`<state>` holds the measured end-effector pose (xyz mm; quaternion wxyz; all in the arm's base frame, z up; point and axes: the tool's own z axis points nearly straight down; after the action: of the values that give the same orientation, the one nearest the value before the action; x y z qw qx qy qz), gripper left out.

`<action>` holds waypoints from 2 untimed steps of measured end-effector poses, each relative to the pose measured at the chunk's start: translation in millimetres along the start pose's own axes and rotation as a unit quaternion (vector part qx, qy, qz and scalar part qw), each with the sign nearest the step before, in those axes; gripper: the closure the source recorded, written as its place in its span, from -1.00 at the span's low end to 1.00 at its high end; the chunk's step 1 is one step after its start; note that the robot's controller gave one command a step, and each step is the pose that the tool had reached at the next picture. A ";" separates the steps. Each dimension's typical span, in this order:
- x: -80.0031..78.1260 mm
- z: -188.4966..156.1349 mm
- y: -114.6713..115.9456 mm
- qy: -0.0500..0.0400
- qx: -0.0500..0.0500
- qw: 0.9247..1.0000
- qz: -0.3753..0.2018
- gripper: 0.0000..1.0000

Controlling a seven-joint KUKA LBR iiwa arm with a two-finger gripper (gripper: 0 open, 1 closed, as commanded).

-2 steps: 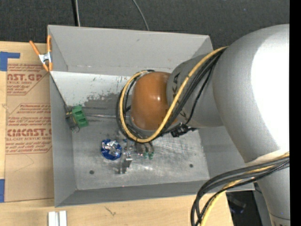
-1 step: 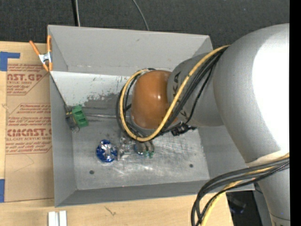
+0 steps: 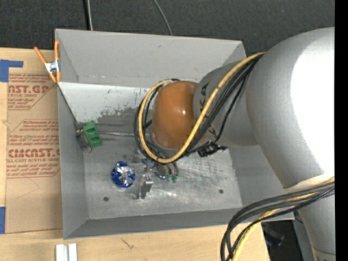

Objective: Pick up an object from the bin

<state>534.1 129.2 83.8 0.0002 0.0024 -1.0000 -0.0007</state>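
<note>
The arm (image 3: pixel 293 107) comes into the grey metal bin (image 3: pixel 73 189) from the right of the view. Its rounded orange cover (image 3: pixel 173 113), ringed by yellow and black cables (image 3: pixel 142 125), sits above the bin's middle. Below that cover the tool (image 3: pixel 148 179) hangs low, close to the bin floor and towards the near wall. Most of it is hidden under the wrist, so it cannot be told how far it is open or whether it has hold of anything.

Nearest to the tool is a small blue, shiny, crumpled-looking ball (image 3: pixel 123 175). It lies on the floor just beside the tool, on the side facing away from the arm. Whether the two touch cannot be made out. On the tool's other side, close by and partly under the wrist, there is a small green piece (image 3: pixel 173 178) whose kind is not clear.

Well apart from the tool, farther out past the blue ball and towards the back, a green block (image 3: pixel 90 134) rests against the bin's left wall where that wall meets the floor
</note>
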 end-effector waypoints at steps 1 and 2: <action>-10.9 10.7 29.2 -0.004 0.002 0.998 -0.055 -1.00; -11.6 9.3 30.0 -0.006 0.000 0.999 -0.054 1.00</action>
<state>545.5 159.3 74.5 -0.0054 0.0567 -0.9984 -0.0008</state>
